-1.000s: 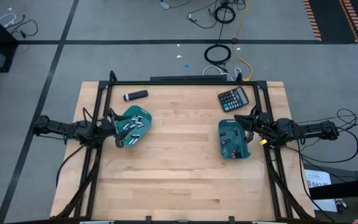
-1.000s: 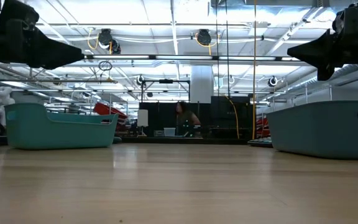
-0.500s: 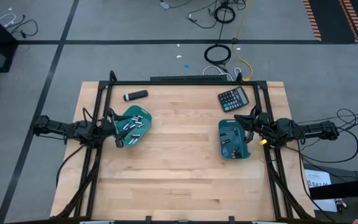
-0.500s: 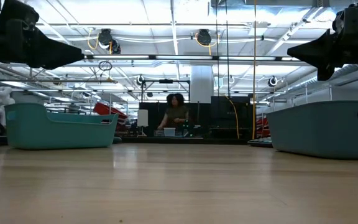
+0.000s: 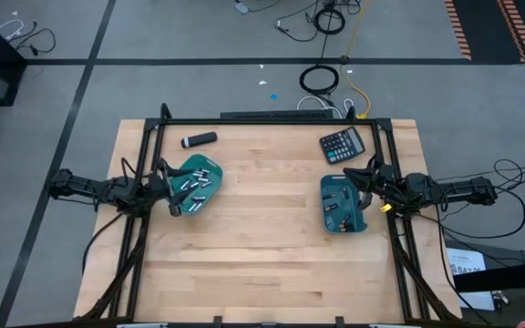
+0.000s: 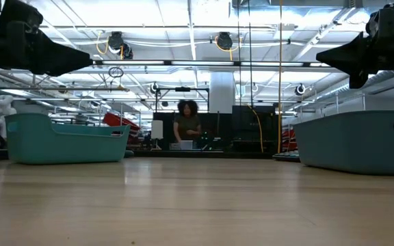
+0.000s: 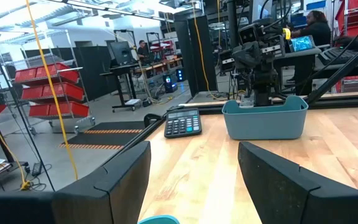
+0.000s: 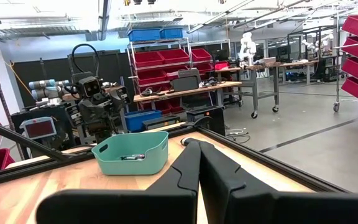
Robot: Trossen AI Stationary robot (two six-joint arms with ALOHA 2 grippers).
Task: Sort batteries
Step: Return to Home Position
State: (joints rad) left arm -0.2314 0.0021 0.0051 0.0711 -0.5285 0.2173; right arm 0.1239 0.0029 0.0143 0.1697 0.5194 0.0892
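Shows batteries (image 5: pixel 192 185) lying inside the left teal tray (image 5: pixel 213 173) and the right teal tray (image 5: pixel 325 206), with left gripper (image 7: pixel 194 148) spread wide and empty at the former's outer edge, right gripper (image 8: pixel 197 143) pinched closed on nothing at the latter's.

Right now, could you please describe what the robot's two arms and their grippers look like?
The left arm and right arm are dark, slim and jointed, trailing black cables. The right one carries a small yellow tag. The left gripper and right gripper each have two matte black, angular fingers, tapering tipward.
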